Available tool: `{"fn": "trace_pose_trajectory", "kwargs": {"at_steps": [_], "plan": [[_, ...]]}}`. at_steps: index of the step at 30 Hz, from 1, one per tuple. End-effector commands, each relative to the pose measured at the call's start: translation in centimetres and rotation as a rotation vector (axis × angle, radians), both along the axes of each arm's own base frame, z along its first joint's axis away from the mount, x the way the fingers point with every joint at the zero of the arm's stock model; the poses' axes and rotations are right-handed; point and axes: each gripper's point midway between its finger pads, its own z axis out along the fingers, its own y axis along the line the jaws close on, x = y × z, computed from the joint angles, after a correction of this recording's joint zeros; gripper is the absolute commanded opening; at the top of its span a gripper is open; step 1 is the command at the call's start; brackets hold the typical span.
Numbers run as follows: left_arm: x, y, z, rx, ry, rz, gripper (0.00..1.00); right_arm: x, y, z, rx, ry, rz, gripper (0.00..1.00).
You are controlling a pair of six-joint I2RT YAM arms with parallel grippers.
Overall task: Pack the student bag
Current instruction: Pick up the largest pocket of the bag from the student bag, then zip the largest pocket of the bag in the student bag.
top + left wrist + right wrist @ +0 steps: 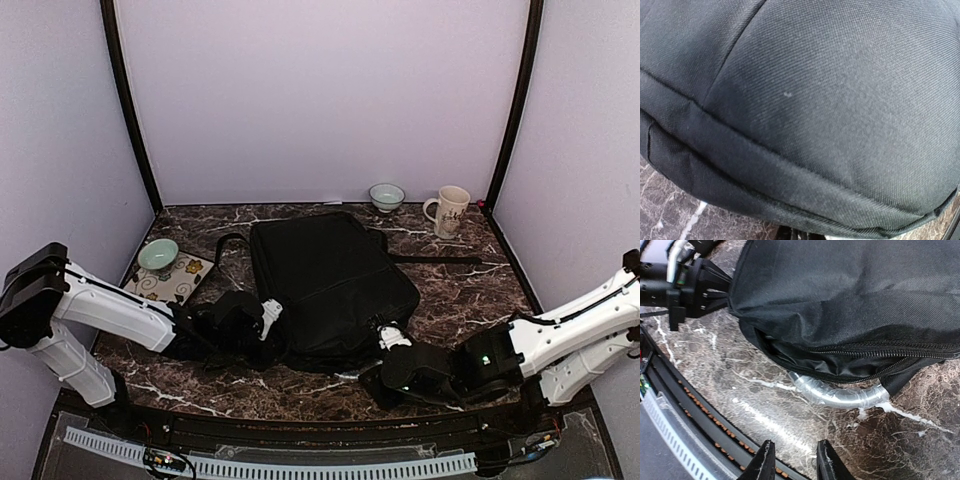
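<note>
The student bag [330,280], large, black and soft, lies flat in the middle of the marble table. My left gripper [272,320] is at its near-left corner, shut on the fabric edge. The left wrist view is filled with the bag's cloth and seam [805,125], and that gripper's fingers are hidden under it. My right gripper [386,348] sits at the bag's near-right corner. In the right wrist view it [792,447] stands open over bare table, short of the bag's zipper [875,352]. A curved, clear plastic-like tube pokes out below the zipper.
A green bowl [158,254] rests on a patterned book [170,283] at the left. A small bowl [386,196] and a mug [449,210] stand at the back right. The bag's strap [440,260] runs right. The table's front rail [685,410] lies close behind my right gripper.
</note>
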Motion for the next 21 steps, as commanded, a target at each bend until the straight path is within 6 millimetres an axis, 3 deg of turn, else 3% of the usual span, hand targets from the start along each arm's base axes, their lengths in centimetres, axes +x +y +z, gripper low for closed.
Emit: {"fn": "trace_pose_trajectory", "kwargs": {"at_steps": [1, 7, 11, 21], "plan": [[-0.9, 0.6, 0.4, -0.038, 0.036, 0.010, 0.00, 0.3, 0.9, -0.1, -0.016, -0.025, -0.018, 0.30], [-2.0, 1.5, 0.1, -0.028, 0.103, 0.024, 0.00, 0.3, 2.1, -1.6, -0.067, -0.017, -0.017, 0.31], [-3.0, 1.0, 0.1, -0.060, 0.144, -0.010, 0.00, 0.3, 3.3, -2.7, -0.090, -0.009, -0.001, 0.31], [-4.3, 0.0, 0.4, -0.082, 0.195, -0.061, 0.00, 2.6, 4.5, -8.5, -0.183, 0.051, 0.000, 0.27]]}}
